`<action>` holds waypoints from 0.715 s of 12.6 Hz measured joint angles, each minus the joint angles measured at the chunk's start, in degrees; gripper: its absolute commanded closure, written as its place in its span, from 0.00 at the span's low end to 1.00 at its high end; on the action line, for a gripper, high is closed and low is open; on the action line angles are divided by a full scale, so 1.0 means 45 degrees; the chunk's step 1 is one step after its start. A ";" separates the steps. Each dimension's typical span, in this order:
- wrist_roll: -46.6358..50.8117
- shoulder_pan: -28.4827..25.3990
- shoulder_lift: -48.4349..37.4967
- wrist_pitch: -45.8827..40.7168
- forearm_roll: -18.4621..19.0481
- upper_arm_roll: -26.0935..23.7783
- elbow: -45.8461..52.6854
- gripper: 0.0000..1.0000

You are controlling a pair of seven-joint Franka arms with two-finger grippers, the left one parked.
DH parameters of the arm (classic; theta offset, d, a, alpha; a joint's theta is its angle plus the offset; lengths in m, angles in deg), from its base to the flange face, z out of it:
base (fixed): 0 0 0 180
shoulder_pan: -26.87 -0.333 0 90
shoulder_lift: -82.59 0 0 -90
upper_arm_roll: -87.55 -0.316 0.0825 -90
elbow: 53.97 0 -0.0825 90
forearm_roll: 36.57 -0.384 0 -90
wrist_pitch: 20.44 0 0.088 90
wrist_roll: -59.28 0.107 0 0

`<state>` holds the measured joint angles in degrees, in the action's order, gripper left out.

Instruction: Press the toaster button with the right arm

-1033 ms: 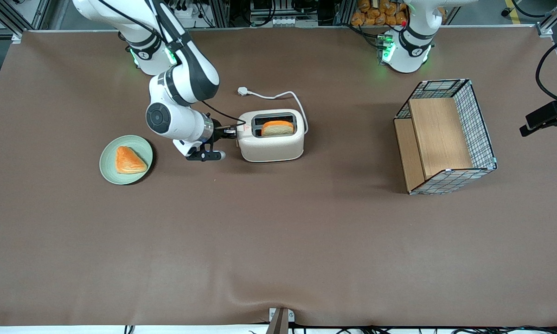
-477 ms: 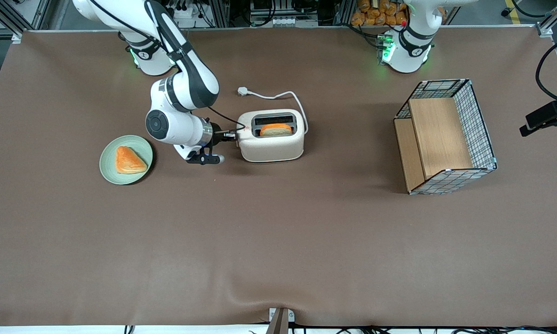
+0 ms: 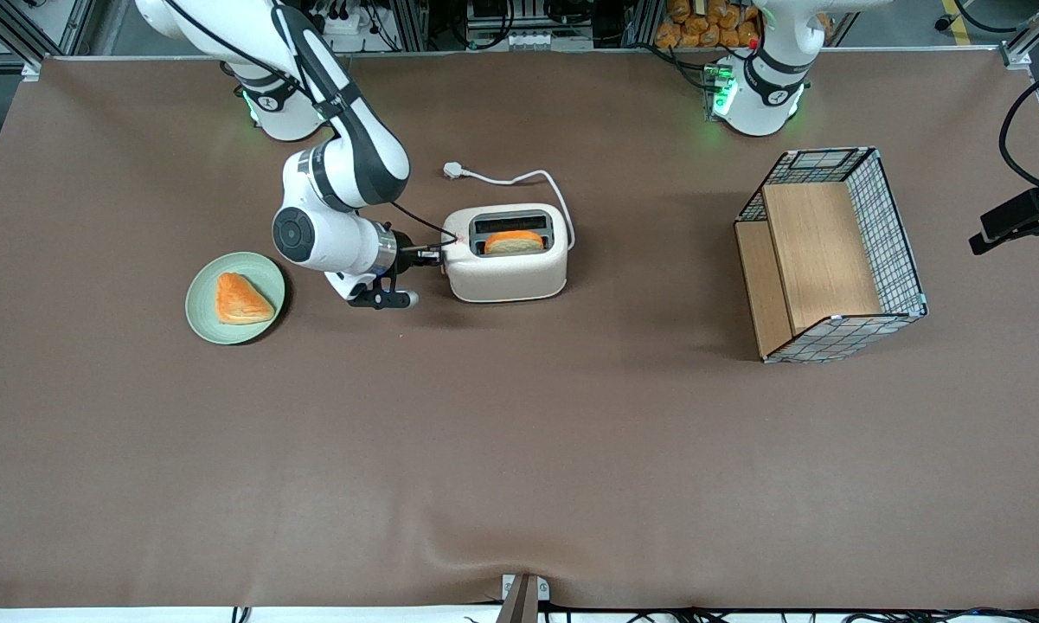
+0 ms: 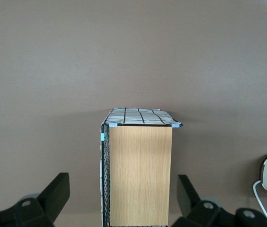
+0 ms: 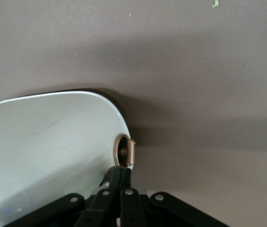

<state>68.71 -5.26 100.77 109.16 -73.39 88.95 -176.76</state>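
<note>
The cream-white toaster (image 3: 506,270) stands on the brown table with an orange bread slice (image 3: 514,242) sunk low in the slot nearer the front camera. My right arm's gripper (image 3: 433,253) is at the toaster's narrow end face, on the working arm's side. In the right wrist view the fingers (image 5: 116,180) are shut together with nothing between them. Their tips touch the small round knob (image 5: 126,151) jutting from the toaster's end face (image 5: 53,142).
A green plate (image 3: 203,318) with a triangular pastry (image 3: 240,299) lies toward the working arm's end. The white cord and plug (image 3: 454,170) lie farther from the front camera than the toaster. A wire-mesh basket with wooden panels (image 3: 830,255) stands toward the parked arm's end, also in the left wrist view (image 4: 140,170).
Over the last second the gripper has pushed down at the toaster's end and the bread slice has sunk lower into its slot. In the last half second almost nothing moved.
</note>
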 measured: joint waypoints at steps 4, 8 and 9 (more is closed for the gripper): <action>-0.0003 0.0000 -0.0004 0.0003 -0.0016 0.0004 0.0002 1.00; -0.0004 0.0038 -0.0026 -0.0003 -0.0026 0.0049 0.0270 1.00; -0.0004 0.0148 -0.0033 -0.0023 -0.0030 0.0078 0.0491 1.00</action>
<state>68.69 -4.59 100.63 109.06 -73.53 89.30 -174.54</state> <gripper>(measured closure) 0.991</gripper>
